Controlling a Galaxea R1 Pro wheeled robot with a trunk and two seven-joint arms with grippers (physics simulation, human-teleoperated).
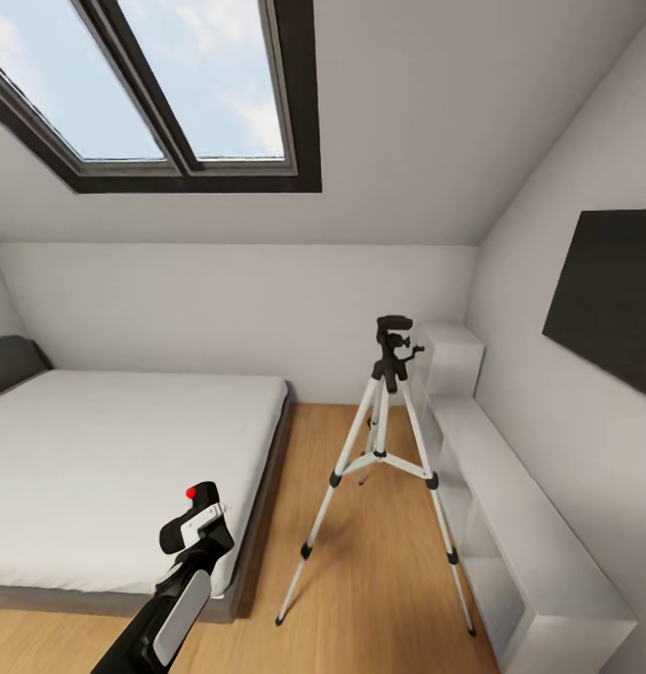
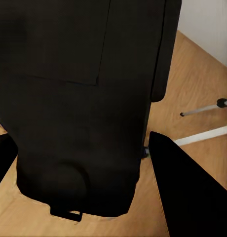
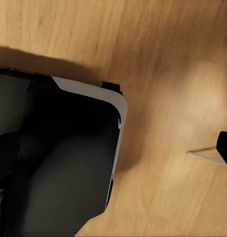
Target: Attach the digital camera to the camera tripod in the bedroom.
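The left pincer [image 1: 199, 524] pinches the digital camera [image 1: 203, 494], raised near the bed [image 1: 126, 449], well apart from the camera tripod [image 1: 384, 449] on the floor [image 1: 379, 580].

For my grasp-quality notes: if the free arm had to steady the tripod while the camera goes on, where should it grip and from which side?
Probably the centre column of the camera tripod, just under its black pan head, approached from the open-floor side. The legs splay out lower down, and the white shelf unit crowds the wall side.

Attic bedroom: bed [image 1: 117, 459], skylight [image 1: 164, 84], sloped ceiling [image 1: 435, 131].
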